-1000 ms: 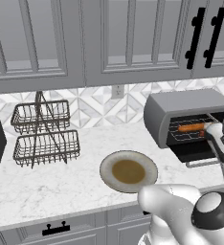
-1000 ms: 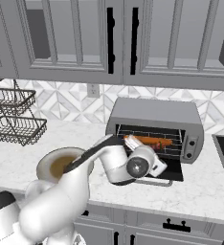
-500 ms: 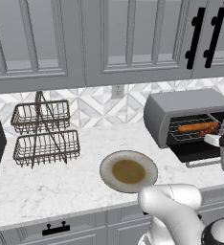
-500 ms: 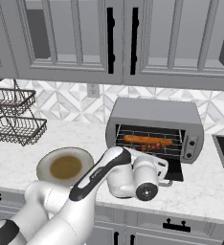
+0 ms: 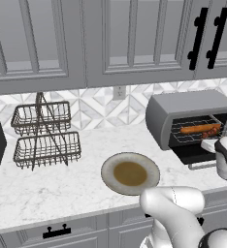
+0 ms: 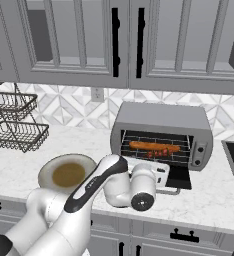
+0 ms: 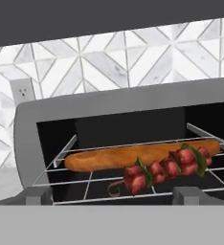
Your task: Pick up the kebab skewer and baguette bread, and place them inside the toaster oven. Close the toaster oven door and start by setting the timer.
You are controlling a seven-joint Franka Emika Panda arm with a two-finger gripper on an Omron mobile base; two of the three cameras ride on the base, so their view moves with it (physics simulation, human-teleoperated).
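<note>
Resting on toaster oven [image 7: 32, 119] rack: baguette bread [image 7: 133, 155], kebab skewer [image 7: 166, 168]; end effector spread wide.

Three cameras, one oven

My two base views look down over the desk [image 5: 62, 184] from behind; my hand view faces close into the toaster oven [image 7: 123, 107], which all share.

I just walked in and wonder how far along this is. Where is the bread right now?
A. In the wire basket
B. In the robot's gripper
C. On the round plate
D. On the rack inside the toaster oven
D: the bread lies on the wire rack inside the toaster oven, just behind the skewer, with the door folded down.
</note>
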